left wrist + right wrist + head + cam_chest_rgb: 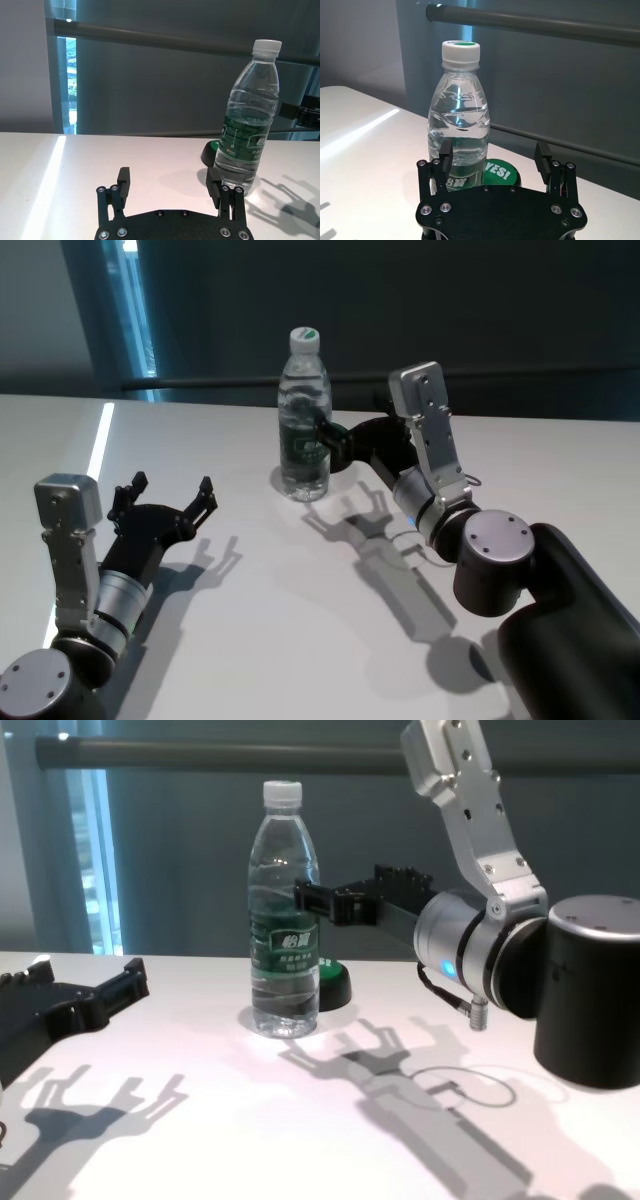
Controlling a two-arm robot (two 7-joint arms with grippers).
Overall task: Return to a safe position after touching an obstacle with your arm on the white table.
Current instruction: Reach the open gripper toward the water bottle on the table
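Note:
The obstacle, a tall clear water bottle [304, 420] with a white cap and green label, stands upright on the white table [300, 630]. My right gripper [326, 438] reaches in from the right at label height, open and holding nothing. In the right wrist view the bottle [460, 125] sits just beyond one finger [445, 154] of the right gripper [493, 156], not between the two. Whether they touch I cannot tell. My left gripper [172, 490] rests open low at the near left, well short of the bottle [247, 120].
A low black-and-green round puck [333, 985] sits just behind and to the right of the bottle. A dark horizontal rail [250, 756] and a grey wall run behind the table's far edge. Bare tabletop lies between the two arms.

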